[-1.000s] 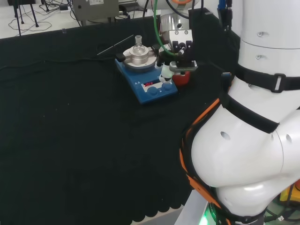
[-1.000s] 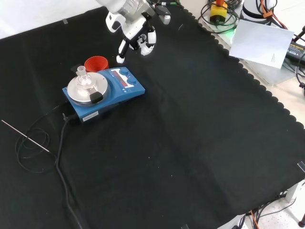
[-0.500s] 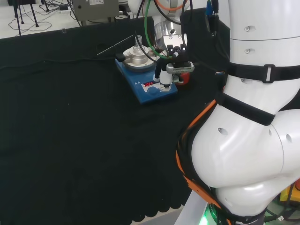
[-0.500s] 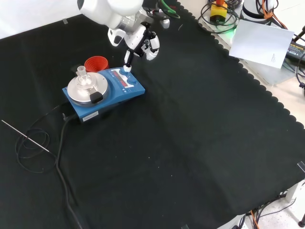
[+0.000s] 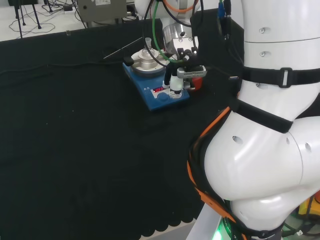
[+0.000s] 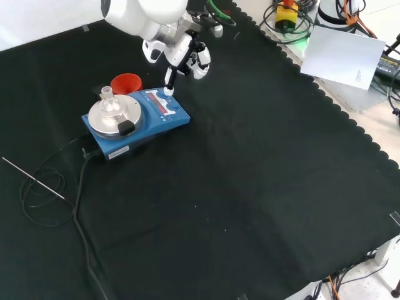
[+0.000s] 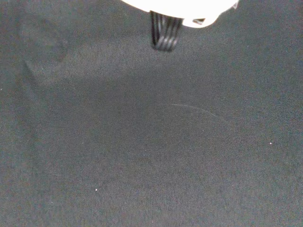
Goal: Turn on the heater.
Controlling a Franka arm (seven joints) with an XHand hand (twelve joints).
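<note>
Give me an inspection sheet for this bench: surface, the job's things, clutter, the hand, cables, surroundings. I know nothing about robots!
Surface: black cloth, scalloped edge.
Job's things: blue heater with a round metal plate; a small glass flask stands on it; red display lit in the head view.
Clutter: red cup behind the heater; thin metal rod on the cloth.
Hand: hand above the heater's control end, one finger pointing down at a knob; contact unclear.
Cables: black cable from the heater, coiled near the rod.
Surroundings: white sheet and cables beyond the cloth.

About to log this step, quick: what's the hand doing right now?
Hand: one finger extended down onto the heater front panel, holding nothing.
</note>
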